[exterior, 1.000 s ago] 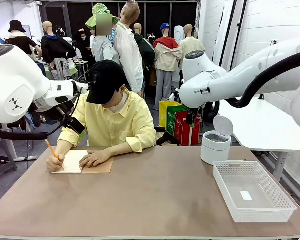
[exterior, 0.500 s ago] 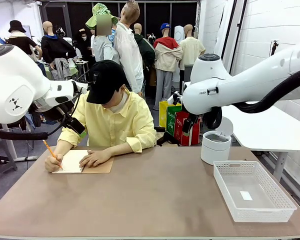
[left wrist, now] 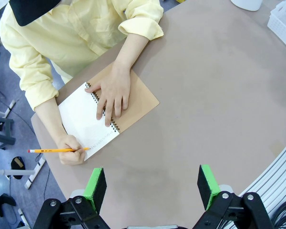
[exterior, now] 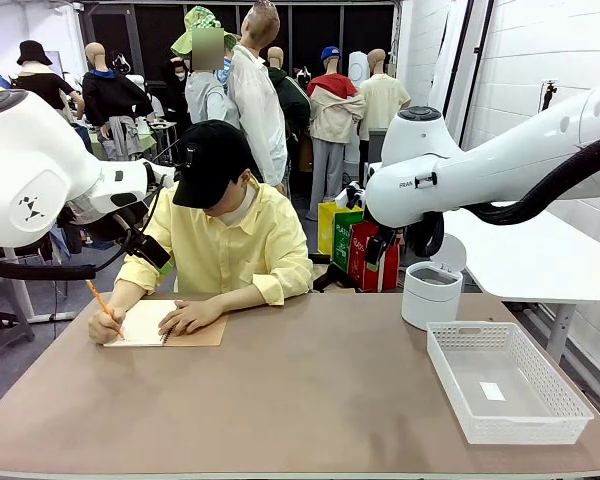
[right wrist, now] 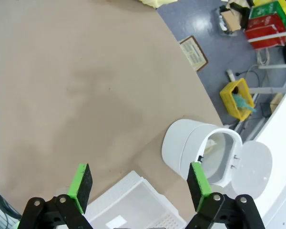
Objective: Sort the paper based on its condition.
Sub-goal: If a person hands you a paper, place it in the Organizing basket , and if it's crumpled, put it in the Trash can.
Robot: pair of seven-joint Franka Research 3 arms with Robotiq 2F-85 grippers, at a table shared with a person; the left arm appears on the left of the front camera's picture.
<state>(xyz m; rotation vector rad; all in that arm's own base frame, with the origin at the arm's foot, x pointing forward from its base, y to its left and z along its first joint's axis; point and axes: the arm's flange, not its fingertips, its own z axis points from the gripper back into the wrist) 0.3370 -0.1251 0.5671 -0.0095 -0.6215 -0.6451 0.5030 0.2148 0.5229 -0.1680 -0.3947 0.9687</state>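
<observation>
Front view: since a second ago your right arm (exterior: 480, 165) has swung a little toward the picture's right, and its black cable loop now hangs in front of the lid of the white bin (exterior: 430, 295). Over the last half second it has not moved. The person (exterior: 225, 240) sits as before at the far side of the table (exterior: 310, 390), writing with a pencil (exterior: 102, 297) on the white page (exterior: 145, 322) of the spiral notebook (exterior: 202, 335). That page lies at the table's far left corner, bound in the notebook. A white basket (exterior: 540, 428) at the near right holds a small white tag (exterior: 492, 391).

Left wrist view: your left end effector (left wrist: 151, 183) hangs well above the table with its green pads spread wide. It holds nothing and touches nothing. Beyond it, one hand (left wrist: 114, 90) lies flat across the notebook's spiral, partly on the white page (left wrist: 83, 119). The writing hand (left wrist: 71, 155) rests at the page's edge.

Right wrist view: your right end effector (right wrist: 139, 185) is likewise fully spread and empty, high over the table. The basket lies between its fingers and the bin, lid flipped up, lies by the right finger. What lies inside the bin you cannot tell.
</observation>
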